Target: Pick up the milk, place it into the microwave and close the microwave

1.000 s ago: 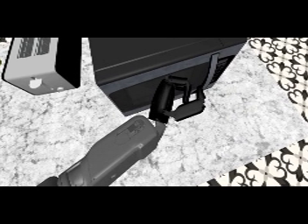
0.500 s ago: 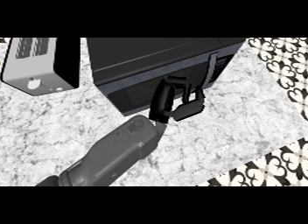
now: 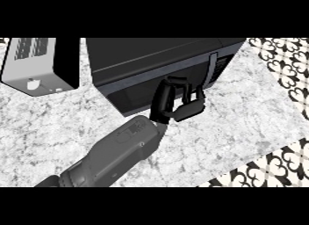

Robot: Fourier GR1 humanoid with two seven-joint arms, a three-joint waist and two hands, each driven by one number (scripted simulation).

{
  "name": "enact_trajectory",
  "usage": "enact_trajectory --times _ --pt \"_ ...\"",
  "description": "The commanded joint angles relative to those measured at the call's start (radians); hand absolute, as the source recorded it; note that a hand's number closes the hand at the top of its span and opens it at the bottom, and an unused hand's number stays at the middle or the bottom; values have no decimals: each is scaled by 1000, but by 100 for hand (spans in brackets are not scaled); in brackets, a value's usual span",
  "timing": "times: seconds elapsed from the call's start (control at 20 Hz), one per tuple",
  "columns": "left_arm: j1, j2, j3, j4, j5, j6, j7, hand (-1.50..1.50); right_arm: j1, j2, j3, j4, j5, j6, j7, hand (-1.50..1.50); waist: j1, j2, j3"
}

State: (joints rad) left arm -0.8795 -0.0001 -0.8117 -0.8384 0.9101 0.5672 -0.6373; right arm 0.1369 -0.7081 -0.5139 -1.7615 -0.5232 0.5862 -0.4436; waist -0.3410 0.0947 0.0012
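Left hand (image 3: 177, 102), fingers partly curled with nothing seen held, is shown at the microwave (image 3: 158, 66) front, its door apparently closed. No milk is visible; it is presumed inside. A carton would be judged light, slightly yielding, best gripped around its sides. Beyond left, a toaster (image 3: 37, 63) is set on the counter (image 3: 235, 132).

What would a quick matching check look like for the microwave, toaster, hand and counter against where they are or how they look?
Things:
1. microwave
2. toaster
3. left hand
4. counter

Descriptions:
A. silver-grey, upper left
B. white and grey marbled
C. black box, top middle
D. at the microwave's front face

Pairs: 1-C, 2-A, 3-D, 4-B
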Motion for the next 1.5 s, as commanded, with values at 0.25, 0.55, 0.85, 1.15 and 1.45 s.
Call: enact_trajectory --times 0.25,0.55,0.85,1.15,1.45 --pt "-80 0 19 75 46 -18 -15 150 -37 -55 -36 71 0 22 -10 -150 -12 15 2" --pt "-88 0 4 81 73 -14 -31 150 -64 -58 -27 120 -49 49 -9 -150 -8 17 3" --pt "-98 0 -10 90 97 -29 -46 150 -89 -75 -22 173 -75 61 7 -150 10 21 3" --pt "-104 0 -27 101 120 -30 -56 150 -125 -105 -35 219 -113 75 18 -150 12 20 3" --pt "-118 0 -42 105 140 -34 -71 150 -150 -119 -39 266 -139 94 20 -150 9 21 7"
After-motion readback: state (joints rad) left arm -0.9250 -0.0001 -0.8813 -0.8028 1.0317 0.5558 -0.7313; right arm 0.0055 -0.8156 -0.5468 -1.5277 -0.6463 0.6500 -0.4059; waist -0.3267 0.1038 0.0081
